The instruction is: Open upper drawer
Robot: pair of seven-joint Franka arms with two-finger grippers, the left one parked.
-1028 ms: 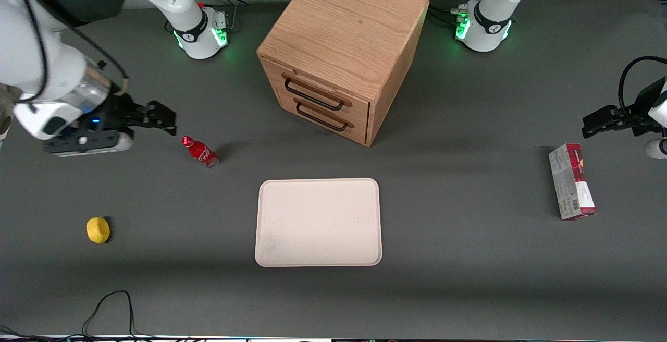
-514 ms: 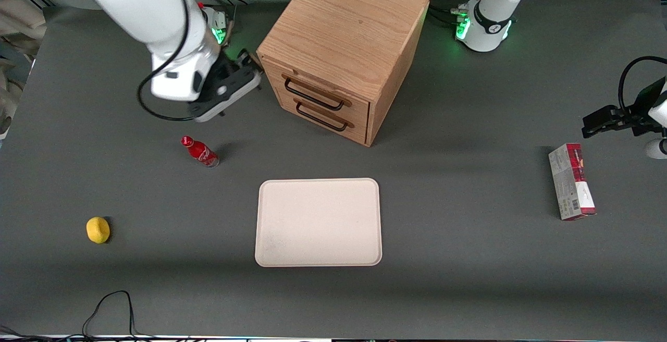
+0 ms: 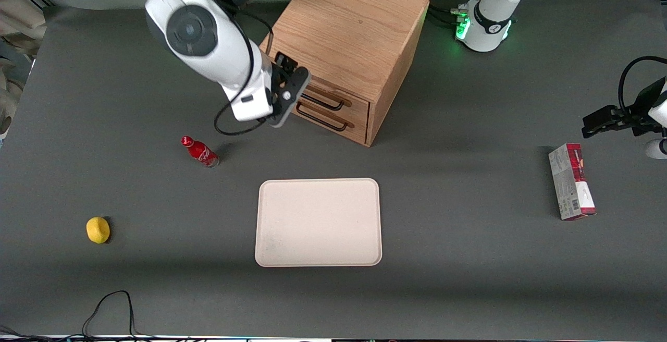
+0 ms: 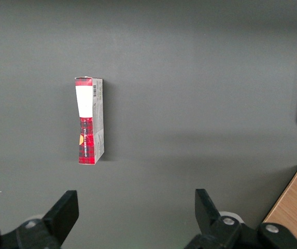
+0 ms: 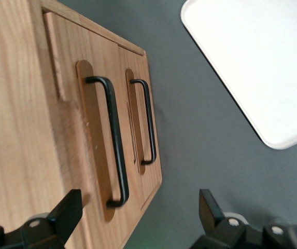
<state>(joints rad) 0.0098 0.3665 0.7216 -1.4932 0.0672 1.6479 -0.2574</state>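
Note:
The wooden cabinet (image 3: 349, 24) stands at the table's back middle with both drawers shut. The upper drawer (image 3: 333, 97) has a black bar handle (image 3: 328, 104), half covered by my arm in the front view. My gripper (image 3: 286, 71) hangs just in front of the upper drawer's end nearer the working arm. In the right wrist view the upper drawer (image 5: 94, 135) and its handle (image 5: 114, 140) lie between my open fingers (image 5: 68, 212), with the gripper (image 5: 138, 212) not touching the handle. The lower drawer's handle (image 5: 147, 122) lies beside it.
A red bottle (image 3: 199, 151) lies on the table nearer the front camera than my gripper. A cream tray (image 3: 318, 222) sits in the middle and shows in the right wrist view (image 5: 262, 62). A yellow ball (image 3: 98, 229) lies toward the working arm's end, a red-and-grey box (image 3: 571, 181) toward the parked arm's.
My gripper has swung from the working arm's end of the table to the front of the cabinet, and now faces the drawers. Nothing else has moved.

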